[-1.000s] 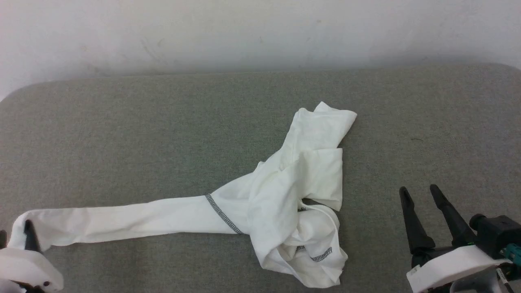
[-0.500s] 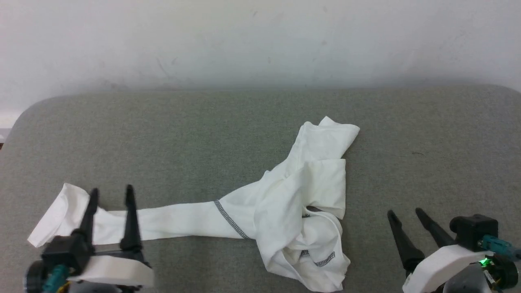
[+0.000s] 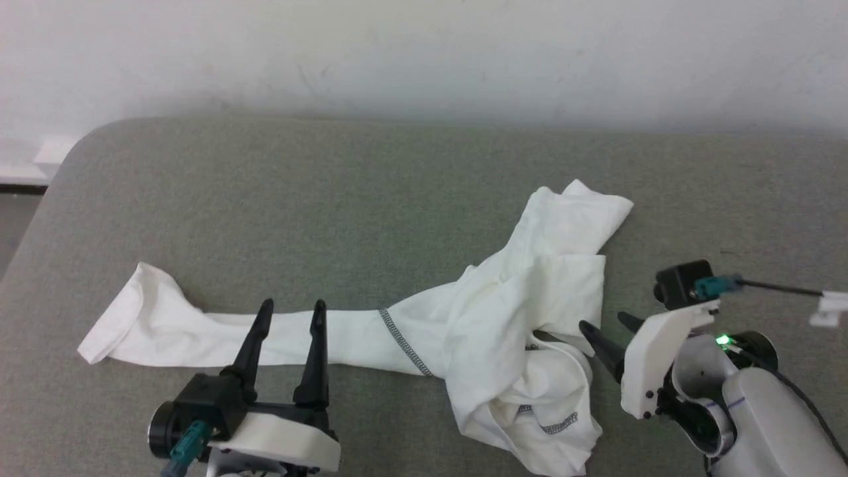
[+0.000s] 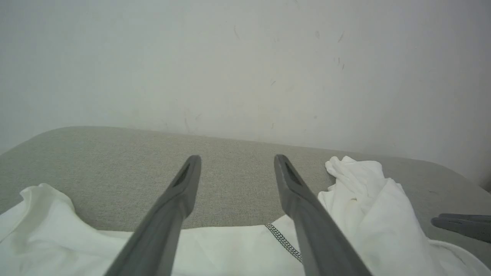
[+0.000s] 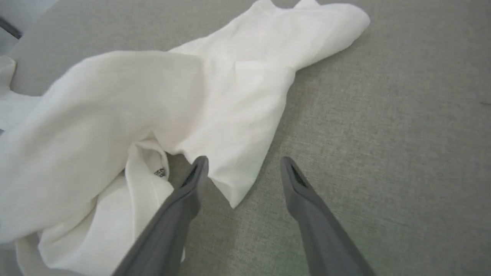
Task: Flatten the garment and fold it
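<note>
The white garment (image 3: 517,318) lies crumpled on the grey padded surface (image 3: 265,199). One sleeve (image 3: 172,328) is stretched flat to the left, with a dark zigzag seam (image 3: 401,341) where it meets the bunched body. My left gripper (image 3: 292,306) is open over the middle of that sleeve, holding nothing. In the left wrist view its fingers (image 4: 236,158) stand apart above the sleeve (image 4: 57,234). My right gripper (image 3: 603,321) is open at the bunch's right edge. In the right wrist view (image 5: 243,160) a hanging fabric corner (image 5: 234,191) lies between its fingers, ungripped.
A white wall (image 3: 424,53) rises behind the surface. The surface's rounded left end (image 3: 59,179) drops to a strip of floor and baseboard (image 3: 20,179). A cable with a white tag (image 3: 825,308) sticks out from the right wrist.
My left gripper has opened and let go of the sleeve end, then moved right along the sleeve. The right gripper has come in to the bunch's right edge. The head camera has shifted.
</note>
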